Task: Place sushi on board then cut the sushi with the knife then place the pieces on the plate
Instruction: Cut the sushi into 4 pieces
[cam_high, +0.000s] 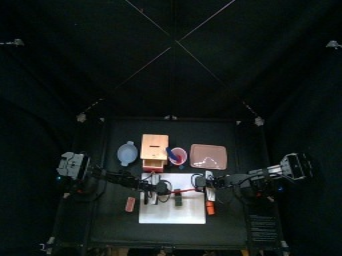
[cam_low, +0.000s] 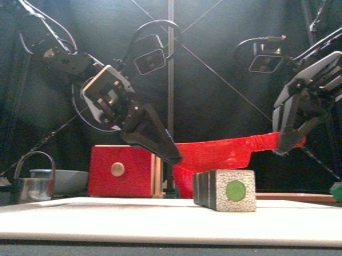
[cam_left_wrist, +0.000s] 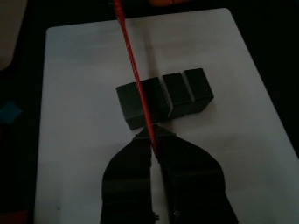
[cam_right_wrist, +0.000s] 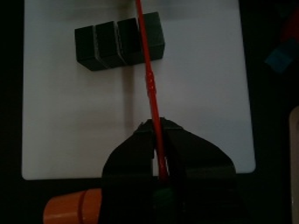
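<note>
The sushi roll (cam_low: 225, 190), dark green blocks still joined, lies on the white cutting board (cam_high: 174, 214). A red toy knife (cam_low: 234, 150) hangs level just above it, spanning from one gripper to the other. My left gripper (cam_low: 171, 152) is shut on one end and my right gripper (cam_low: 283, 142) on the other. From the left wrist, the blade (cam_left_wrist: 131, 70) crosses one end block of the roll (cam_left_wrist: 166, 96) beyond my left gripper (cam_left_wrist: 147, 140). From the right wrist, the knife (cam_right_wrist: 145, 61) runs past the roll (cam_right_wrist: 117, 44) from my right gripper (cam_right_wrist: 156, 129).
Behind the board stand the wooden box with its red drawer front (cam_high: 156, 150), the pink tray (cam_high: 207, 156) to its right and the blue-grey bowl (cam_high: 126, 154) to its left. An orange toy (cam_right_wrist: 70, 208) lies by the board's right edge. A red cup (cam_high: 131, 203) stands between the box and the tray.
</note>
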